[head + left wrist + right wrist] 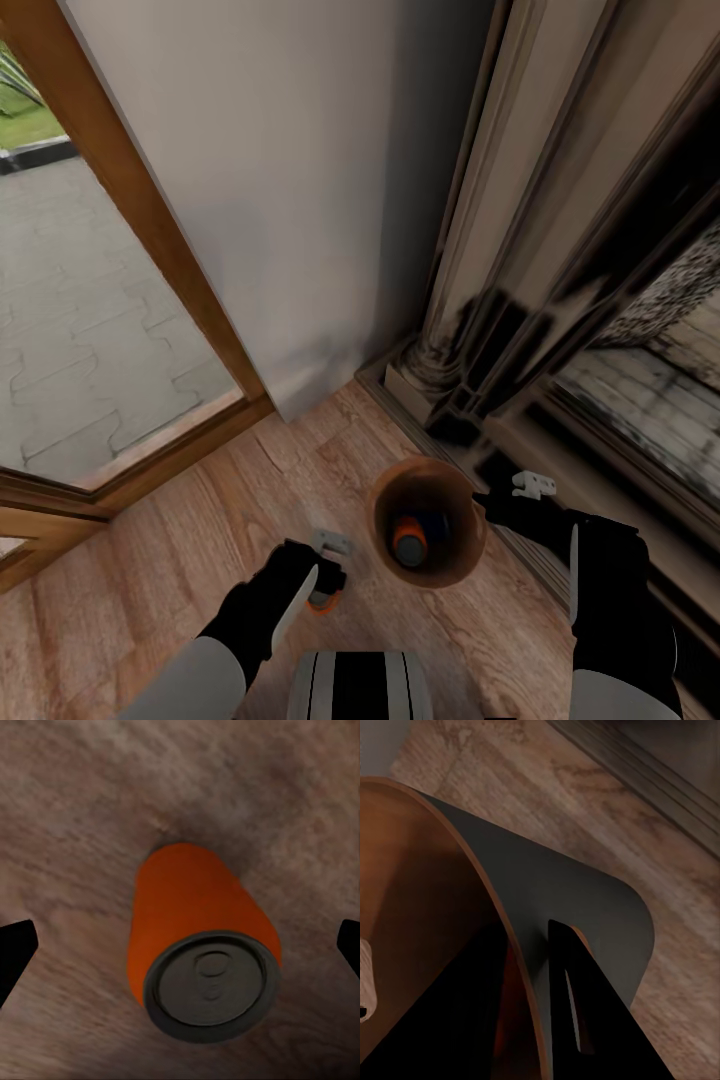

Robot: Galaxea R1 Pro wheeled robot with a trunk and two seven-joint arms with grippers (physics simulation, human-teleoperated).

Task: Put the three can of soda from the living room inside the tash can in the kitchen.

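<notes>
The tash can (470, 560), grey outside and brown inside, stands on the wood floor by the fireplace base. An orange can of soda (408, 545) lies inside it, with a dark blue shape (438, 524) beside it. My right gripper (500, 500) is shut on the bin's rim; in the right wrist view one finger sits inside the wall and one outside (529, 930), pinching the tash can (585, 900). Another orange can of soda (199, 937) stands upright on the floor left of the bin. My left gripper (180, 949) hangs open right above it (322, 598), fingertips wide on either side.
A white wall (300, 200) rises straight ahead. A wood-framed glass door (150, 230) is on the left, with paving outside. The dark fireplace surround (560, 300) and its low step (560, 470) crowd the right, close behind the bin.
</notes>
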